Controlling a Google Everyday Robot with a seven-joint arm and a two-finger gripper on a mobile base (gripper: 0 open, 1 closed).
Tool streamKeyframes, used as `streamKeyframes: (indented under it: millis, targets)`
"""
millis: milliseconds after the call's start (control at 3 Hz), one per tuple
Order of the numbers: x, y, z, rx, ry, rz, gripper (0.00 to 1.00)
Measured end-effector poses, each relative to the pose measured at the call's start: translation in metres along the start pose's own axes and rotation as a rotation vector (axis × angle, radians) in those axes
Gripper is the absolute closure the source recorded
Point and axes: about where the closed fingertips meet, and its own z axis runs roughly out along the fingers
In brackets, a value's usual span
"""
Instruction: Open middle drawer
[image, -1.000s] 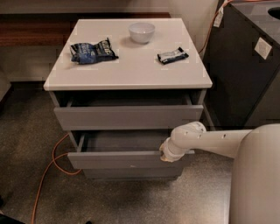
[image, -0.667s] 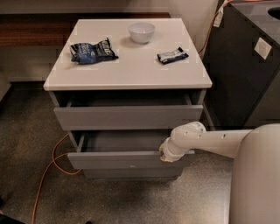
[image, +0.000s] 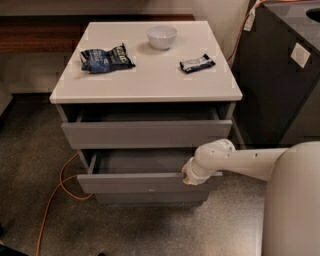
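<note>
The middle drawer (image: 135, 183) is a flat grey handleless panel with a tiny white speck near its lower edge. It stands pulled out from the cabinet, and its dark inside shows behind the front panel. My gripper (image: 191, 176) is at the right end of the drawer's top edge, at the tip of the white arm (image: 240, 162) that comes in from the right. The top drawer (image: 145, 133) above is also pulled out a little. The lowest drawer front (image: 150, 198) sits back under the middle one.
On the white cabinet top (image: 150, 75) lie a blue snack bag (image: 105, 58), a white bowl (image: 161, 36) and a dark snack bar (image: 197, 63). A dark bin (image: 280, 75) stands at the right. An orange cable (image: 52, 200) lies on the floor at the left.
</note>
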Motion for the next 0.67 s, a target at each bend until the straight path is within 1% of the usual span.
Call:
streamKeyframes:
  millis: [667]
  targets:
    - [0.0000, 0.0001, 0.0000, 0.000, 0.000, 0.000, 1.00]
